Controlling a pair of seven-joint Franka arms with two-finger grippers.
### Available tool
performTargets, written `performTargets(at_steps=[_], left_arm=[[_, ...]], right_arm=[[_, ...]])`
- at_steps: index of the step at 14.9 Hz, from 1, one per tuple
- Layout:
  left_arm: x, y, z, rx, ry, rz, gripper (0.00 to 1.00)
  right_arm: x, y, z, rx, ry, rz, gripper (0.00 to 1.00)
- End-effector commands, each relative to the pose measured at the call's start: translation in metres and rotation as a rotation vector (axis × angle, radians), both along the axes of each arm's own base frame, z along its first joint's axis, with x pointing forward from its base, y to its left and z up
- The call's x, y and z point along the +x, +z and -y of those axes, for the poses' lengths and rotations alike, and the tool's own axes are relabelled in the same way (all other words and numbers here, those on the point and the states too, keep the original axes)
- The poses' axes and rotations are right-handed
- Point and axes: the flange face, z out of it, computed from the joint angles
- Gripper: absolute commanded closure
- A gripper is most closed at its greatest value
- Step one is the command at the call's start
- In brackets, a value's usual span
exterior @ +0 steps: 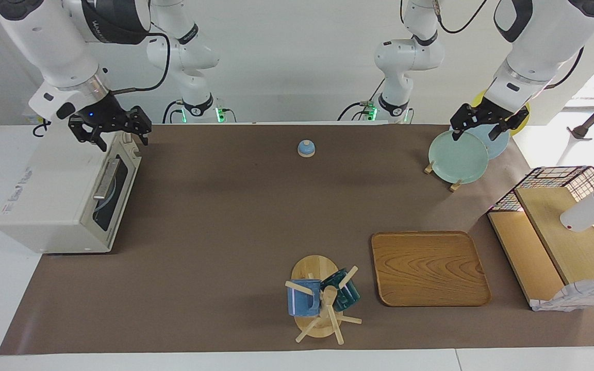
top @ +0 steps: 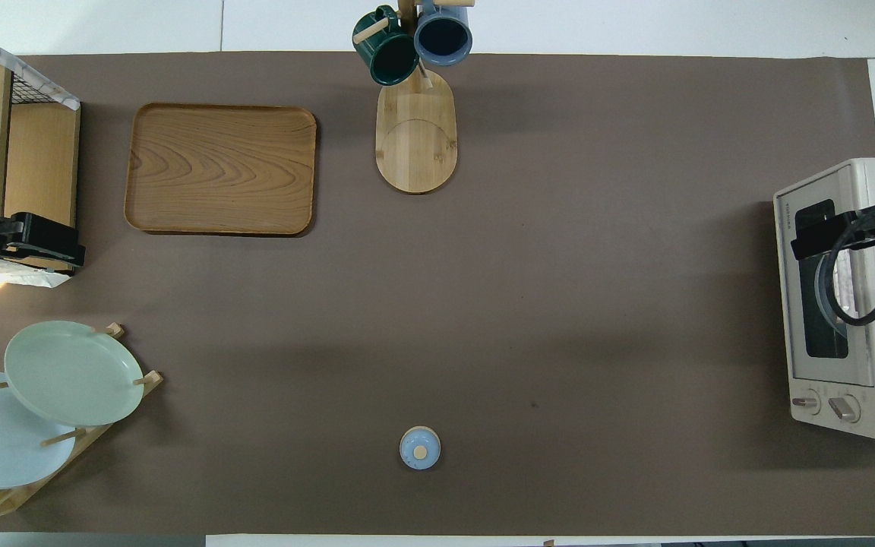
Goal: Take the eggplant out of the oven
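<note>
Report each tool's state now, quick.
Left tool: open, holding nothing, raised over the plates.
Right tool: open, holding nothing, raised over the oven, door shut.

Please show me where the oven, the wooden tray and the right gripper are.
oven [exterior: 54, 206]: facing view, its white top.
wooden tray [exterior: 428, 268]: facing view, its bare middle.
right gripper [exterior: 114, 135]: facing view, between its fingertips.

Under the right gripper [exterior: 110, 130], the oven [exterior: 65, 198] keeps its door shut — dark glass hides the inside, and no eggplant shows there.
</note>
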Motion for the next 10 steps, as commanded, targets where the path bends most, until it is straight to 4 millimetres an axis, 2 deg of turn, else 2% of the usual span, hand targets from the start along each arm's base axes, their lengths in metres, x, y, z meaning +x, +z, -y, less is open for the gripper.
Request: performTargets(at_steps=[1,10], left_arm=[[0.0007,-0.0008,-0.0028,0.018,0.008,-0.003,0.0],[0.0002,0.0,-0.0029,0.018,0.008,-0.001,0.0]], right_arm=[[0.0,0.0037,-0.0011,-0.008,-0.018,0.017,0.0],[-0.0043,0.0073,-0.0013,0.01,-0.006,0.014,0.0]])
